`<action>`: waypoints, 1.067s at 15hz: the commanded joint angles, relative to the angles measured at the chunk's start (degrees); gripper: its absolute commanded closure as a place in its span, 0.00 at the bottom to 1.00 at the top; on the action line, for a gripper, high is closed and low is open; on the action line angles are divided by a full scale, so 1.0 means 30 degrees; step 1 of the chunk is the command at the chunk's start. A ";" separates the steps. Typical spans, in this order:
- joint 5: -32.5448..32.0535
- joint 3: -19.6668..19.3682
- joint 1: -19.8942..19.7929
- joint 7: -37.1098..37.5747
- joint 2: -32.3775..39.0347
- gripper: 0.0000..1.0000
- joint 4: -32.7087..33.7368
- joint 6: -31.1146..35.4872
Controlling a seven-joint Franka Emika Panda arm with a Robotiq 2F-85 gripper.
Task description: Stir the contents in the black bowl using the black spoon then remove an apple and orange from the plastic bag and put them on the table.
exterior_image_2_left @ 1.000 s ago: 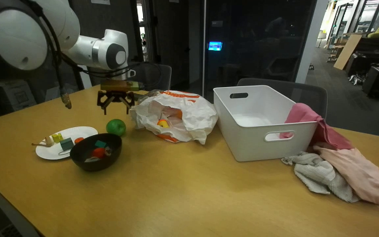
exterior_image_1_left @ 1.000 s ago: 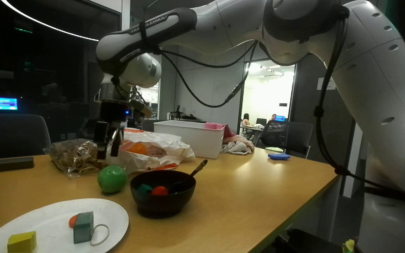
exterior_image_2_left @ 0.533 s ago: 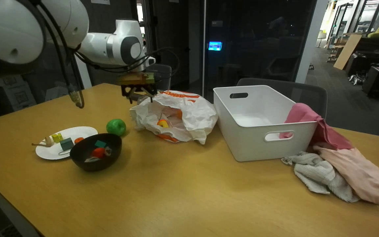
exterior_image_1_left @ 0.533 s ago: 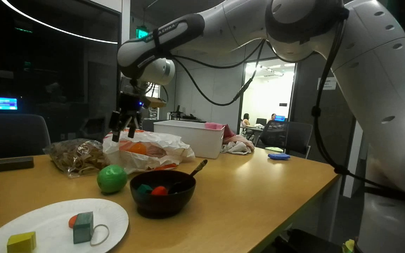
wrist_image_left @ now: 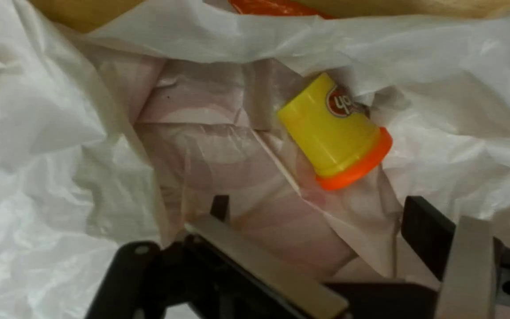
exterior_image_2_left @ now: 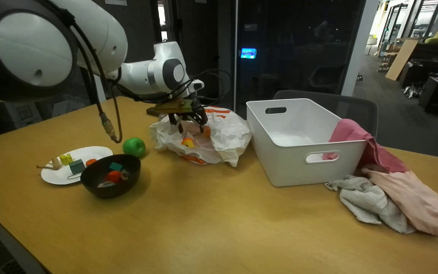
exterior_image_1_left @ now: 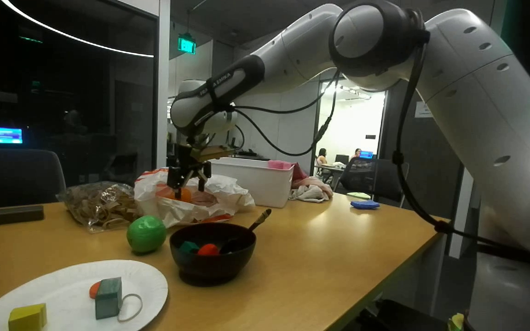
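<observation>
My pincer (wrist_image_left: 320, 212), its fingers (wrist_image_left: 425, 232) well parted, hangs over the gaping mouth of the white bag (exterior_image_2_left: 228, 135), which sits crumpled on the tabletop (exterior_image_2_left: 211, 220), streaked with orange print. Inside, a yellow tub (wrist_image_left: 332, 128) with a bright orange lid lies on its side. Nearby, the spoon (exterior_image_1_left: 259, 221) leans in the black bowl (exterior_image_1_left: 213, 270).

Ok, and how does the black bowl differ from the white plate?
The black bowl is dark and deep; the white plate is pale and nearly flat. The plate is wider than the bowl. A spoon leans in the bowl, its handle over the rim, while a yellow block lies on the plate. Both rest on the table and have rounded rims.
</observation>
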 commanded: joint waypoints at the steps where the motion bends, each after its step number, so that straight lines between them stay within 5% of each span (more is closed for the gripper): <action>1: -0.0214 -0.0399 0.0270 0.2215 0.1447 0.00 0.1717 0.0354; 7: -0.0092 -0.0964 0.0221 0.4009 0.4121 0.00 0.4850 0.2826; 16: 0.0600 -0.1587 -0.0326 0.5216 0.6833 0.00 0.8460 0.3004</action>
